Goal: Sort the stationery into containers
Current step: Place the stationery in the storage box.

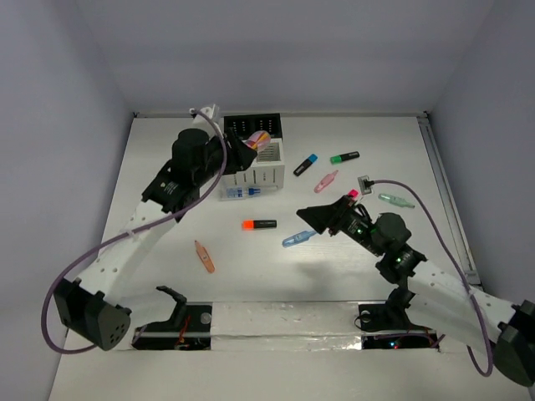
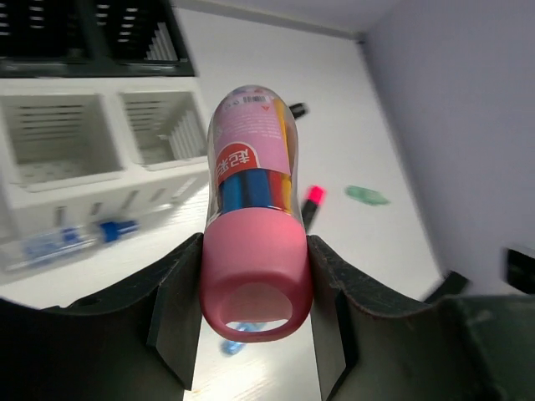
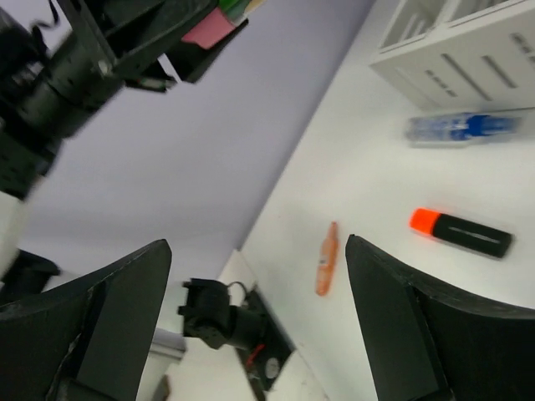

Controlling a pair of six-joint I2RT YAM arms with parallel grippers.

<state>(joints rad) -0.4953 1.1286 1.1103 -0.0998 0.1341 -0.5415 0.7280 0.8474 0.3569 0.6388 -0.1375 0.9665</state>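
Both arms are built alike: the left arm [image 1: 125, 251] and the right arm [image 1: 435, 288] have white, flat-sided links joined by black cylindrical joint housings. A row of small dark holes runs along the left arm's long white link. A thin lilac-grey cable [image 1: 63, 288] loops outside the left arm, and a matching lilac-grey cable [image 1: 435, 221] loops beside the right. Small green lights [image 1: 360, 225] glow on the right arm's black wrist. The left gripper [image 2: 255, 251] and the right gripper [image 3: 257, 249] carry matte black, wedge-shaped plastic fingers [image 3: 92, 334].
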